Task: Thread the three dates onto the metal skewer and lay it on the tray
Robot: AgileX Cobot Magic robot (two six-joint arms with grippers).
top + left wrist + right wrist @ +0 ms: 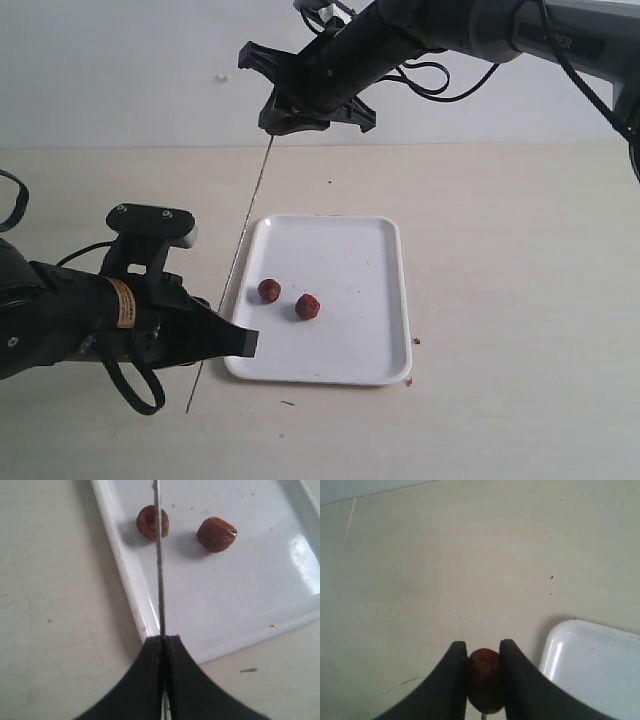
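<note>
**Dates: one held at the skewer's tip, two lying on the tray**

The skewer is clamped near its lower end by the left gripper. Its jaws are pressed together on the rod, and a short tail is left sticking out below. The rod is held slanting upward along the tray's left edge, apparently so that a steady, fixed point is offered to the other arm.

At the upper end, one date is pinched between the jaws of the right gripper. A sliver of metal is seen just beneath the fruit, so it is judged to be lined up on the tip. Whether it is pierced yet cannot be told.

The two other dates lie near each other, not touching, on the tray, within easy reach. The tray rests flat on the table.
</note>
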